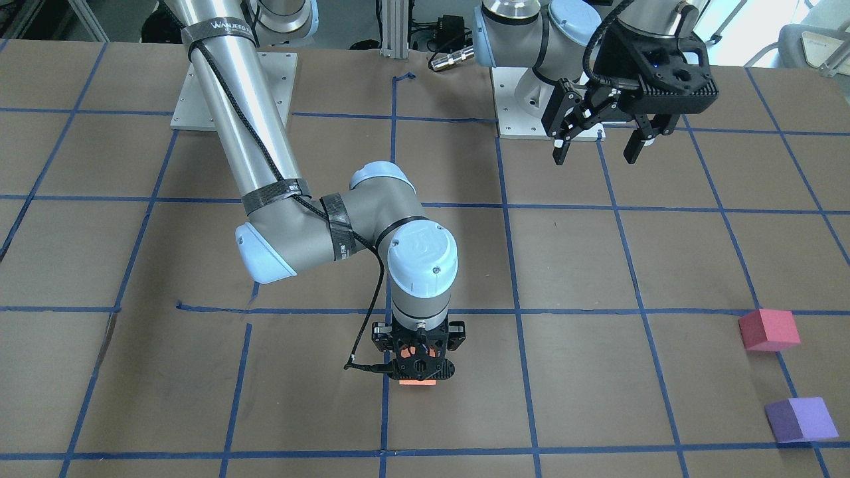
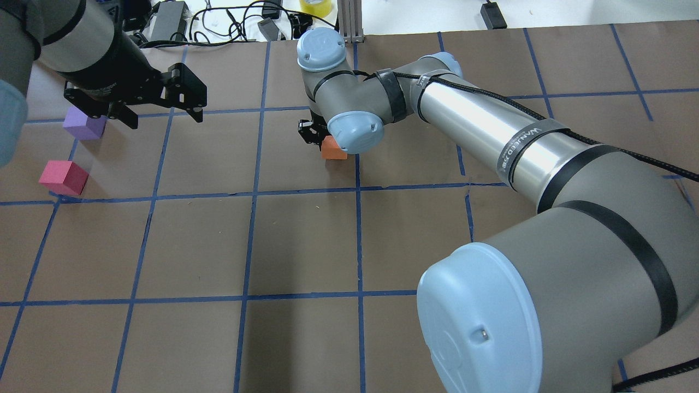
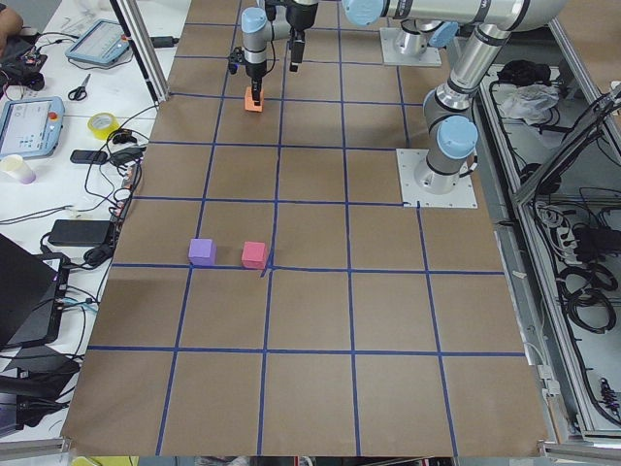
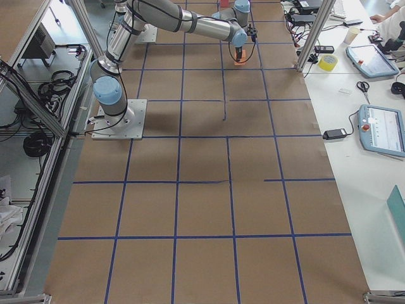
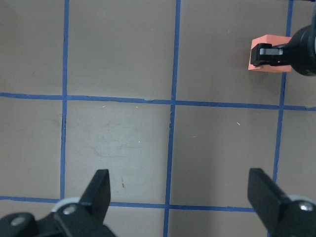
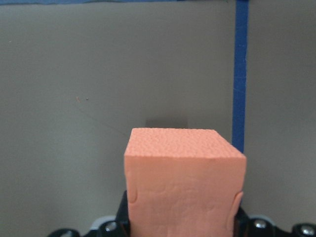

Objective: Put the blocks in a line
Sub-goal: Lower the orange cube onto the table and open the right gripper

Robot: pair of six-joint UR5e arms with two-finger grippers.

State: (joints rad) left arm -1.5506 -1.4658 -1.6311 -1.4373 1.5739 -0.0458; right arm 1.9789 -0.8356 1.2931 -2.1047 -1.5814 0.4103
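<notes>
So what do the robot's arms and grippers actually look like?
The right arm and left arm are round tubes, silver and grey, with pale blue caps on the joints. A black braided cable runs along the right arm, tied on with black straps, one with white lettering. The left gripper and right gripper are black, each with two fingers.
</notes>
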